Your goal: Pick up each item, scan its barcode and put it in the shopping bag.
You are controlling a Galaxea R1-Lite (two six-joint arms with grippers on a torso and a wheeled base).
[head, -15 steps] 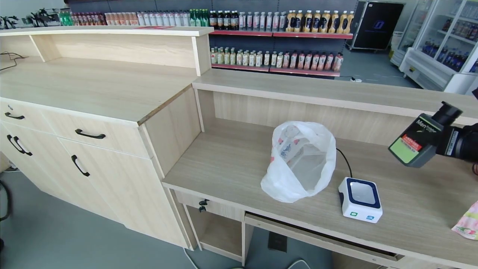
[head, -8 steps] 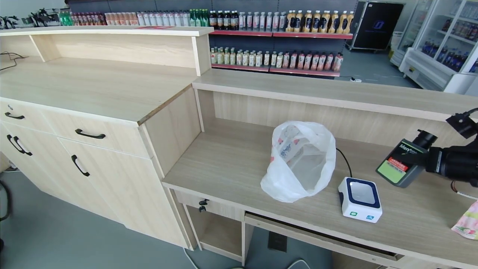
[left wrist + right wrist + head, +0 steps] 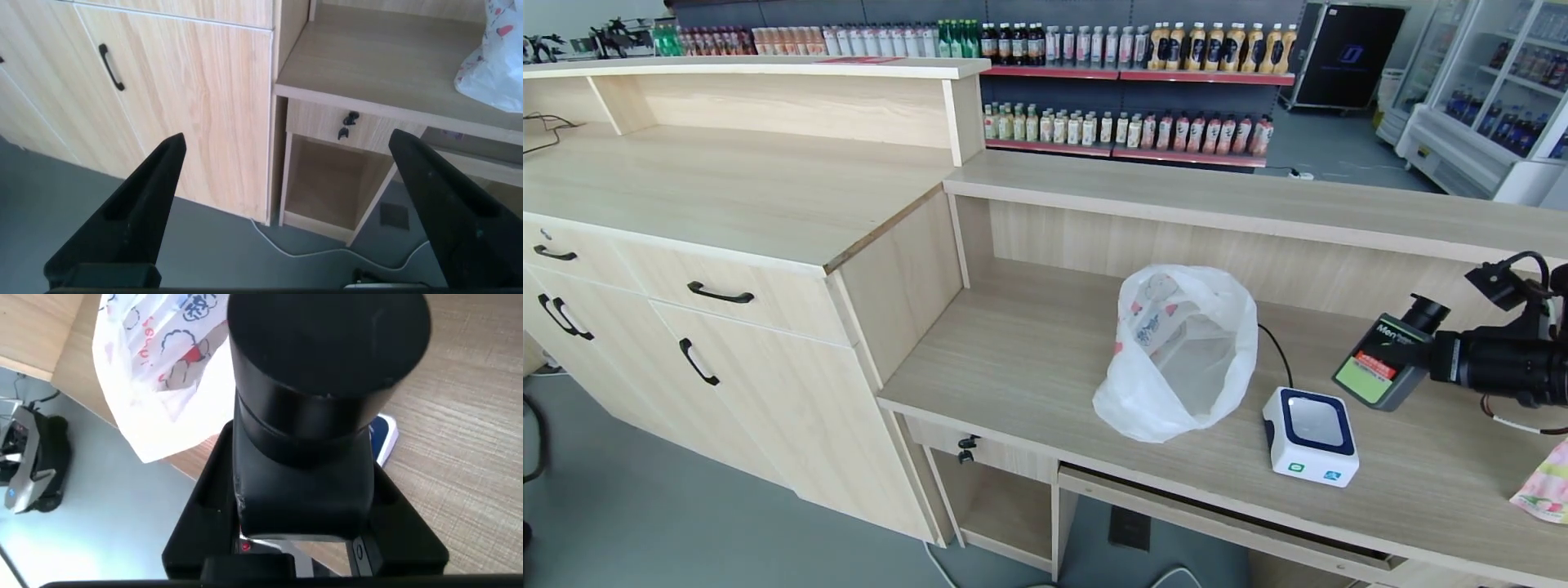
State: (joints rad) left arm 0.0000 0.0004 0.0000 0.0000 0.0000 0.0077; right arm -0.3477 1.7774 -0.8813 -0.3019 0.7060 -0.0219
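Bottle (image 3: 1382, 366), boxy dark grey plastic with a round black cap and a green label, hangs tilted over the wood-grain worktop (image 3: 1029, 343), just right of the scanner (image 3: 1311, 437). Its base points down-left and its cap points up toward the right claw (image 3: 1444, 359), which is clamped on it. A crinkled white bag (image 3: 1184, 359) stands open nearby. The left claw (image 3: 286, 139) is spread wide and empty.

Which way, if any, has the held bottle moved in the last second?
Yes. The dark bottle in the right gripper has come down and toward the robot's left, nearer the white scanner, which has stayed put.
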